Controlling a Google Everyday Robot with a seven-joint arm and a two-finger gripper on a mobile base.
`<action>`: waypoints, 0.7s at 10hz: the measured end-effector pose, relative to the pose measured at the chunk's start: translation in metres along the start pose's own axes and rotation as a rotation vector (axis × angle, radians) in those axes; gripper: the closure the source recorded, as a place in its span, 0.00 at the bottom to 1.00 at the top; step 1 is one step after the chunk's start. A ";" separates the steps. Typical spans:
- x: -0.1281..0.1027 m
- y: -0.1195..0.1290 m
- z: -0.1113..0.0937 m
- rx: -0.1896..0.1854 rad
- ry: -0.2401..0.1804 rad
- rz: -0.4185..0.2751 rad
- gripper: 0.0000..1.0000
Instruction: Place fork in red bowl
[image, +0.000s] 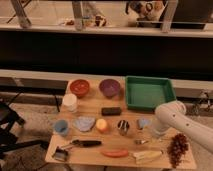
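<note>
Dim warm light; dark wall band (100, 52) across mid-frame; glazed frames (77, 12) along the top; wooden counter (90, 107) lower centre; grey floor (35, 125) lower left; hand (149, 137) at the counter's lower right.
</note>
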 end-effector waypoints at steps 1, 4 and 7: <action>0.000 0.000 0.001 -0.002 -0.001 0.001 0.40; 0.002 0.001 0.005 -0.009 -0.005 0.003 0.40; 0.003 0.001 0.007 -0.010 -0.011 0.002 0.40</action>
